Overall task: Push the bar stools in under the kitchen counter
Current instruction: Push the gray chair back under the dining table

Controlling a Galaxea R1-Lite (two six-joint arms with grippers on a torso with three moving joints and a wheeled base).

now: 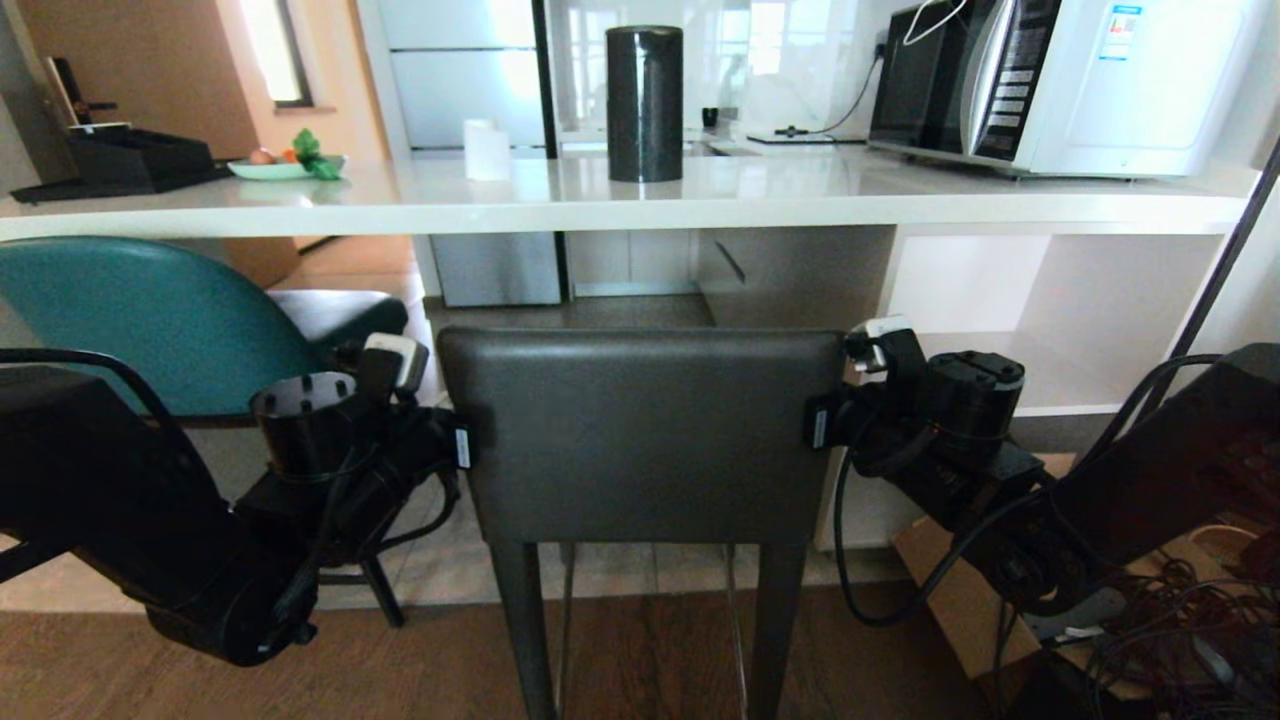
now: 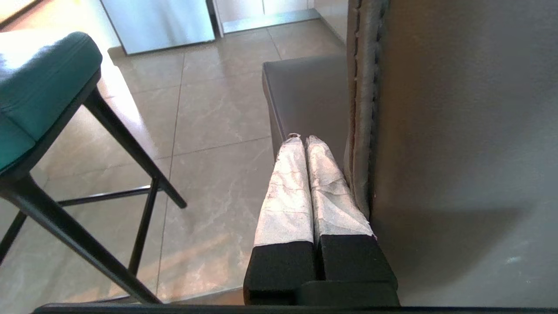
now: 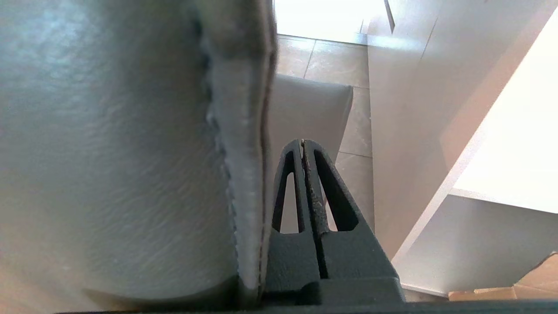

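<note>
Grey stool [image 1: 640,440] stands centre frame before the white counter [image 1: 640,195], flanked at its backrest edges by the clenched, empty left gripper [image 2: 304,141] and right gripper [image 3: 302,144].

Both arms are matte black, built of thick boxy links with round drum-shaped joints. The left arm [image 1: 150,520] has an open-topped black cylinder at the wrist and a small white-and-black block beside it, with thin black cables looping underneath. The right arm [image 1: 1080,480] carries a capped black cylinder, a white-topped block and thicker black cables. The left gripper [image 2: 305,139] has fingers wrapped in wrinkled white tape above black bases. The right gripper [image 3: 302,141] has bare, dark, rough-textured fingers with triangular cut-outs.
</note>
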